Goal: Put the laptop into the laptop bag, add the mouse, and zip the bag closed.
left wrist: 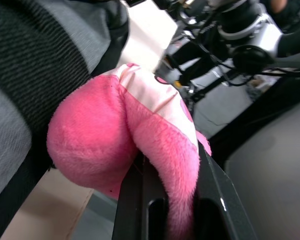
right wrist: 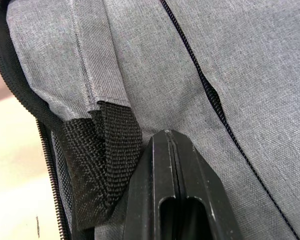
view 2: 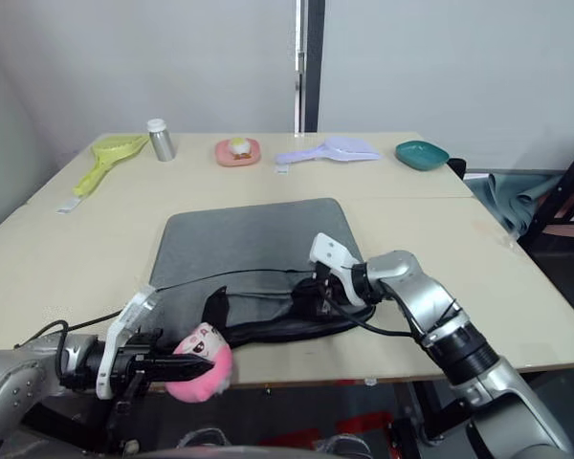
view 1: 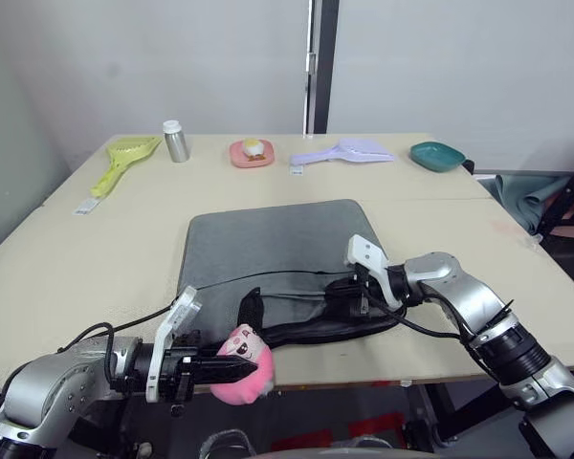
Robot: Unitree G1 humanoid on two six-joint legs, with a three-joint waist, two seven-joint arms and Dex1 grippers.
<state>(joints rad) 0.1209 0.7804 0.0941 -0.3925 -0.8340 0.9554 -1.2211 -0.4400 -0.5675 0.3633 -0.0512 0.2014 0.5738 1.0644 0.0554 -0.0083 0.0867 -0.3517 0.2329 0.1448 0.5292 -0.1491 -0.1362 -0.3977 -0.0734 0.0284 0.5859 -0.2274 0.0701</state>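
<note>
Laptop bag (view 1: pixel 273 251) lies flat mid-table, its near edge w/ black trim and handles running close to the table's front edge (view 1: pixel 383 375); bare tabletop to both sides of it and a wide bare strip behind it, up to the back row. Left gripper (view 1: pixel 231 368) sits at the front edge just off the bag's near-left corner, fingers closed on a pink plush toy (view 1: pixel 244 376); in the left wrist view the plush (left wrist: pixel 115 150) bulges out between the two black fingers (left wrist: pixel 217 200) in front of the bag's black trim. Right gripper (view 1: pixel 337 298) is on the bag's near-right part by a black strap handle (right wrist: pixel 97 160); in the right wrist view its fingers (right wrist: pixel 155 180) are pressed together w/ no gap, tips against the grey fabric beside the zipper line (right wrist: pixel 210 95) — can't tell if any cloth is pinched. Back row, well apart from the bag: yellow-green scoop (view 1: pixel 124 158), metal canister (view 1: pixel 176 142), pink dish (view 1: pixel 252 153) w/ a small yellow-white item in it, lilac scoop (view 1: pixel 349 151), teal bowl (view 1: pixel 436 155) near the far-right corner. Whether anything is inside the bag can't be made out.
</note>
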